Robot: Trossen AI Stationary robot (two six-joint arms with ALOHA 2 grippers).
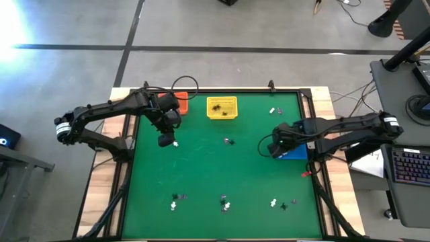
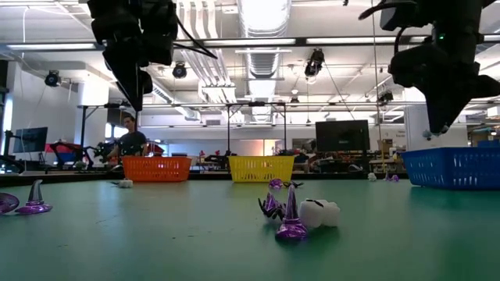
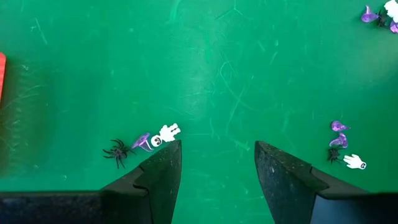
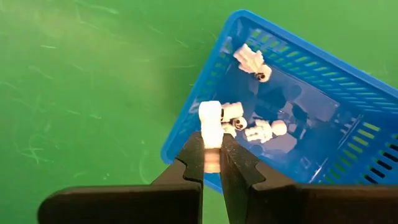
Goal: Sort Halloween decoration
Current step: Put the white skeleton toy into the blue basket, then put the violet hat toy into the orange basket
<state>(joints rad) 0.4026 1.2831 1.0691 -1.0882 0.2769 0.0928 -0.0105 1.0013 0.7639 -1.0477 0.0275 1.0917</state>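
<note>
My right gripper [image 4: 211,163] was clamped on a white trinket [image 4: 210,119] just above the near rim of the blue basket [image 4: 348,118]; letting go there, I judged, might drop it onto the rim or the green table [image 1: 201,168]; my left gripper [image 3: 217,163], jaws wide and empty, hung near the orange basket [image 1: 180,105]; loose trinkets [image 1: 225,203] lay scattered; their shapes I couldn't make out from above.

The desk [image 1: 215,175] is green. Orange basket [image 1: 179,105], yellow basket [image 1: 222,107] and blue basket [image 4: 298,118]; white trinket [image 4: 210,121] between black fingers [image 4: 194,163]. Purple trinkets [image 2: 291,215] too.
</note>
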